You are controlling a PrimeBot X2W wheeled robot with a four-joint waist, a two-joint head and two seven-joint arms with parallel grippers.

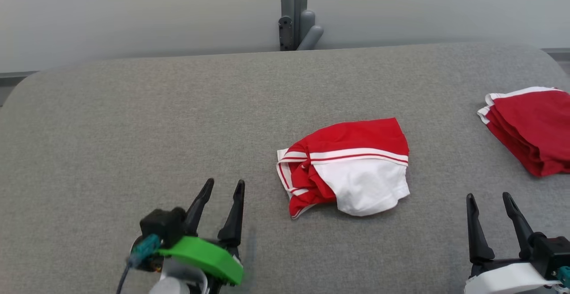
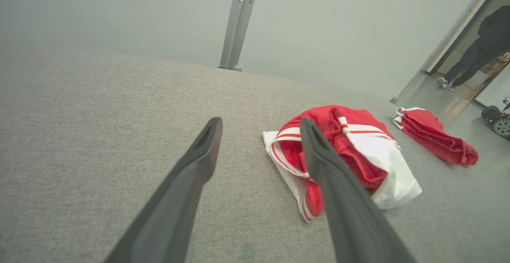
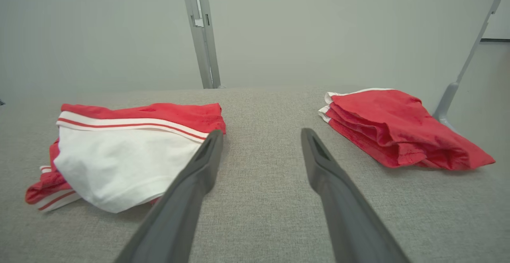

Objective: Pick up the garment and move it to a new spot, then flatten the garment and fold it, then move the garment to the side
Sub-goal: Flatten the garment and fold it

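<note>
At the near edge, left: left gripper (image 1: 225,182), two long dark fingers on a green wrist collar, jaws spread, nothing between them.
Near edge, right: right gripper (image 1: 488,196), white collar, jaws likewise spread and empty.
Mid-table: crumpled red-and-white striped fabric garment (image 1: 347,165), heaped on the grey woven table covering (image 1: 133,129), beyond and between both grippers, touching neither. The white panel faces the robot, with red folds bunched at its left.
Far right: folded stack of red fabric garments (image 1: 530,129), near the table edge, apart from the heap.
Far edge: grey metal post (image 1: 294,13).
Risk: a pinch on the bunched folds may catch several layers, so the garment would lift as a knot and resist flattening. A carry towards the right could disturb the stack.
</note>
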